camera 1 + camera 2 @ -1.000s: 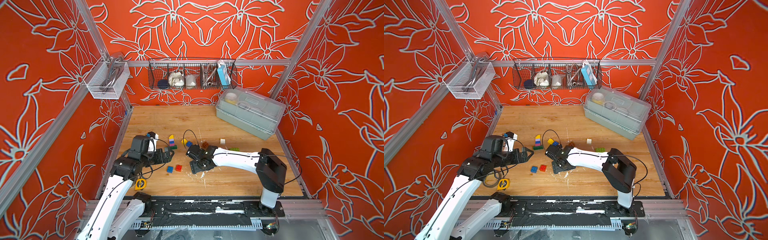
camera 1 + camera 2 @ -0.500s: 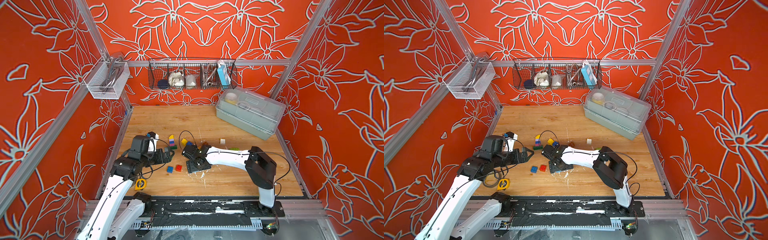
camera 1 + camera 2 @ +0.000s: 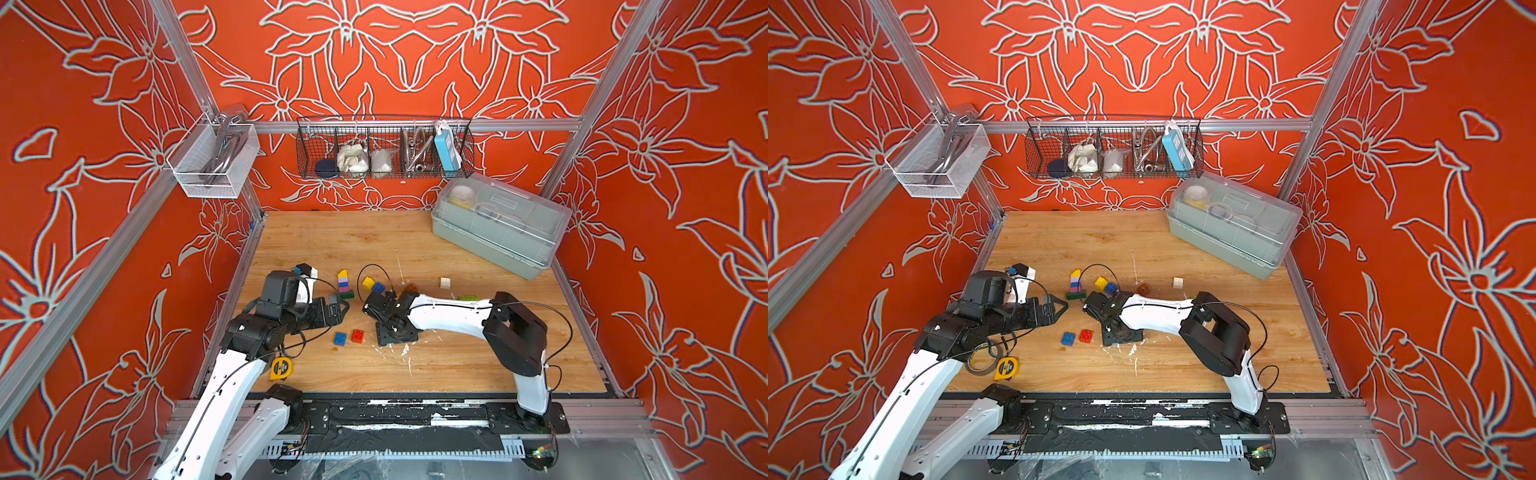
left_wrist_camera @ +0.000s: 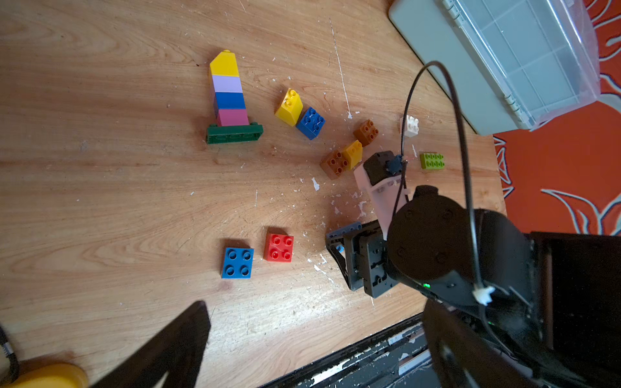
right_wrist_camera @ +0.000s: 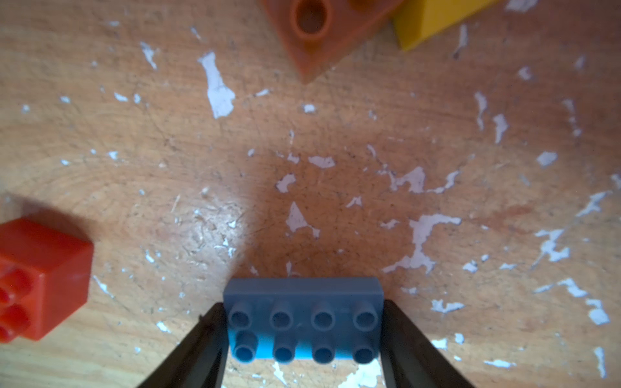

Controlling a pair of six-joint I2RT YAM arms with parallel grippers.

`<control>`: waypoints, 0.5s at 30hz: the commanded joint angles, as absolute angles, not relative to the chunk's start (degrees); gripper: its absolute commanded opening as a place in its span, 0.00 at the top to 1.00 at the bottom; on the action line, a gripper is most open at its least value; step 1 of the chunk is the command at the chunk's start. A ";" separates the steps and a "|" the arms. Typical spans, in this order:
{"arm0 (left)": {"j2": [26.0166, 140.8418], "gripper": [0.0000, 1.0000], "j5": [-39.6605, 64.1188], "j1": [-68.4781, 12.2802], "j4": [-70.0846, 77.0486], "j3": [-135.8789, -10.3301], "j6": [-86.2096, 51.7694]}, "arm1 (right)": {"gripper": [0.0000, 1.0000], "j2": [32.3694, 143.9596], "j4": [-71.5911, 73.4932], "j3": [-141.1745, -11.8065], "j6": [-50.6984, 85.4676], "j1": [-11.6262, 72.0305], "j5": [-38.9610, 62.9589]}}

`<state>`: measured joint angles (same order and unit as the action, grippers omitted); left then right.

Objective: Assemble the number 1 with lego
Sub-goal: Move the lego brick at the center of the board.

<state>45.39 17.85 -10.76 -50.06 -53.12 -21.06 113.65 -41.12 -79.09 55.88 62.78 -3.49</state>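
Observation:
A light blue flat lego brick lies studs-up on the wood, and my right gripper is shut on its two short ends. In both top views that gripper points down just right of a red brick and a blue brick. A lego stack of yellow, lilac, blue and pink on a dark green plate lies flat farther back. My left gripper hovers open and empty left of the bricks.
Loose yellow, blue, brown, white and lime bricks lie behind the right arm. A grey lidded box stands back right. A yellow tape measure lies front left. White flecks litter the wood.
My right arm has shifted a little to the left and its jaws have narrowed onto the light blue brick. The left arm has not moved.

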 commanded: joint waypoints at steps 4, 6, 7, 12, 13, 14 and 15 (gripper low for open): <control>45.51 0.01 18.11 -10.81 -50.25 -53.00 -21.14 | 0.31 114.64 -41.52 -78.12 58.31 62.20 -6.00; 45.61 0.01 18.11 -10.81 -50.36 -53.05 -21.13 | 0.32 114.35 -40.74 -77.64 58.82 61.50 -5.85; 45.70 0.01 18.11 -10.81 -50.32 -53.04 -21.10 | 0.32 114.34 -40.38 -77.63 58.71 61.22 -5.90; 45.88 0.01 18.11 -10.81 -50.34 -53.02 -21.16 | 0.32 114.70 -40.63 -78.66 58.11 60.23 -6.87; 45.96 0.01 18.11 -10.81 -50.36 -53.02 -21.13 | 0.32 114.70 -40.29 -78.62 58.10 60.08 -6.80; 46.04 0.01 18.16 -10.81 -50.33 -53.03 -21.17 | 0.32 114.70 -40.07 -78.71 57.97 59.88 -6.68; 46.14 0.01 18.03 -10.81 -50.36 -53.00 -21.17 | 0.31 114.78 -40.16 -78.90 57.84 59.77 -6.76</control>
<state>45.89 17.85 -10.79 -50.09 -53.12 -21.06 113.62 -39.99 -78.98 57.56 60.34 -4.71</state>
